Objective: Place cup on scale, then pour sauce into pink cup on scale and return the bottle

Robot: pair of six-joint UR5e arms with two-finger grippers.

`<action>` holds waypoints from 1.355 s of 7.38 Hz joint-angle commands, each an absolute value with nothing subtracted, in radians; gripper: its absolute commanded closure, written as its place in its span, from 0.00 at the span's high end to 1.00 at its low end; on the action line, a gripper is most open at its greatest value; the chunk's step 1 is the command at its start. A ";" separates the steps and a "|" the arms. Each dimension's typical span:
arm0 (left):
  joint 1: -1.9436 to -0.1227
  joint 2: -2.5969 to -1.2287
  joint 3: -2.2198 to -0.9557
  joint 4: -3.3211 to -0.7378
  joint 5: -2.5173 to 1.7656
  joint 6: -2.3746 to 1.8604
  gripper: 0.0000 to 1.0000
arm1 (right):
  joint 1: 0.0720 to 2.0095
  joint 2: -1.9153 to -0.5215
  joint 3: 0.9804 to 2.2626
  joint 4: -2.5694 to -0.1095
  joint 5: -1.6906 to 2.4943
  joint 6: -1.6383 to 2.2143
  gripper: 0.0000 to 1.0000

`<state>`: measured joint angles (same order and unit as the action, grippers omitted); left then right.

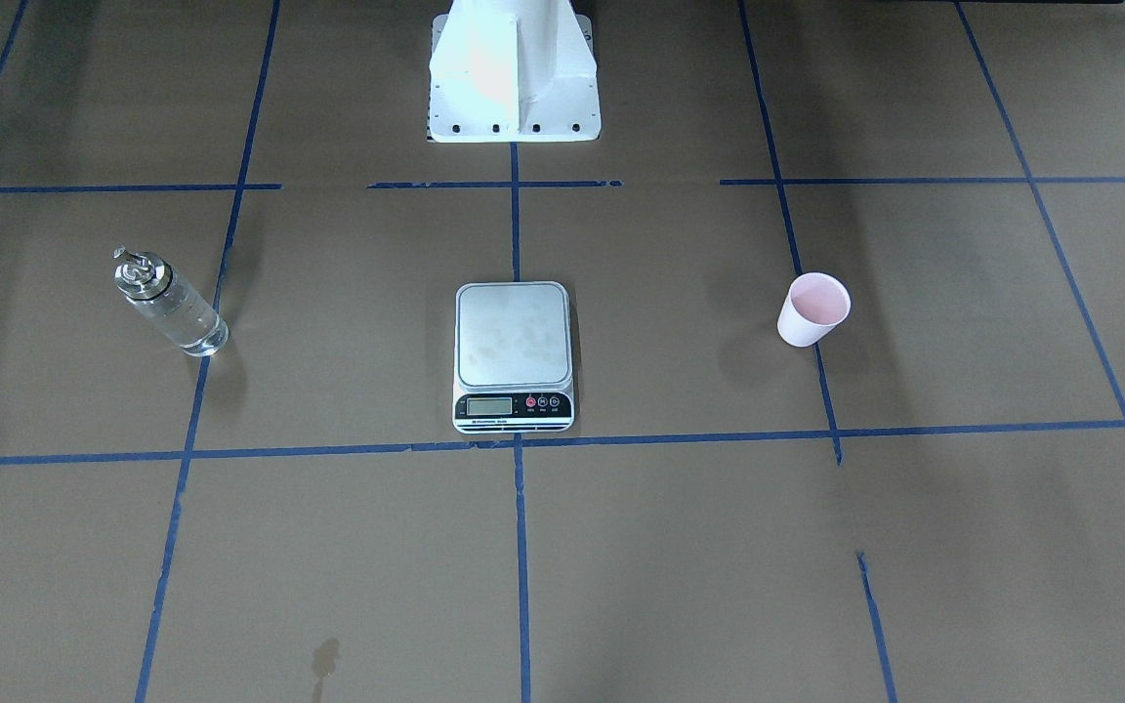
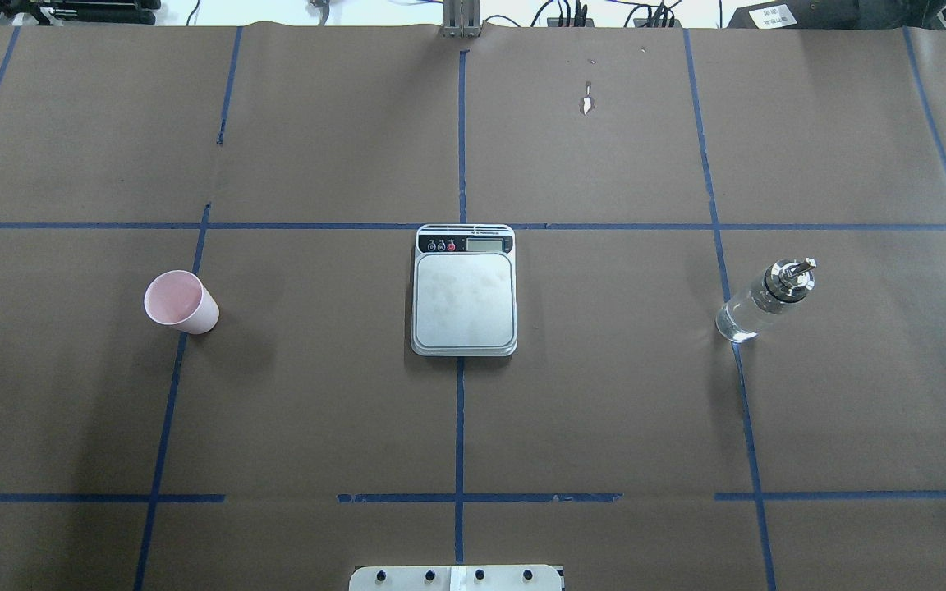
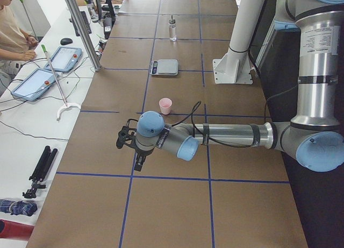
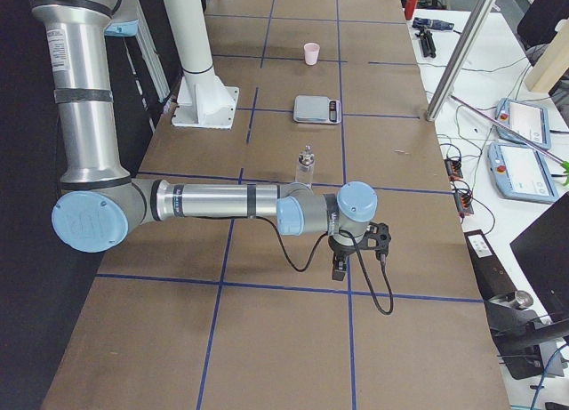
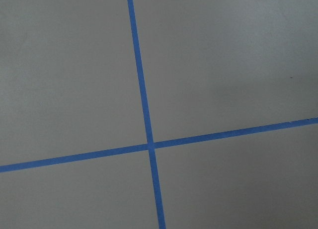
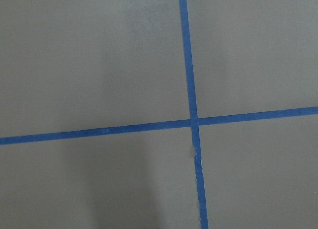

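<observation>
reaching out low over the brown-papered table (image 2: 604, 394), both arms aim down at blue tape (image 5: 144, 90) crossings; whether the left gripper (image 3: 140, 163) or right gripper (image 4: 340, 268) has its fingers spread cannot be told. the cup (image 2: 180, 301) stands left, the scale (image 2: 464, 300) centre and the bottle (image 2: 760, 304) right, all well apart.

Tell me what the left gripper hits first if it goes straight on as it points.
Likely the table: the left gripper points down at brown paper by a tape crossing; nothing shows in between.
</observation>
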<state>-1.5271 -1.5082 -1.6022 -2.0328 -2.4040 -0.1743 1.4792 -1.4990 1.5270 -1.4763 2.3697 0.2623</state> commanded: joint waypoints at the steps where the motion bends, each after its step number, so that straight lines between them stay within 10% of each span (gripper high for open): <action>1: -1.520 -1.515 -1.548 -2.135 -2.425 -0.179 1.00 | 1.479 -1.511 1.532 -1.438 2.370 0.264 1.00; 10: -1.464 -1.511 -1.575 -2.223 -2.399 -0.244 1.00 | 1.473 -1.520 1.545 -1.367 2.378 0.267 1.00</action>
<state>-1.4861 -1.5075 -1.5654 -2.2064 -2.3982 -0.2425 1.4757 -1.5233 1.5459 -1.3664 2.3723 0.2683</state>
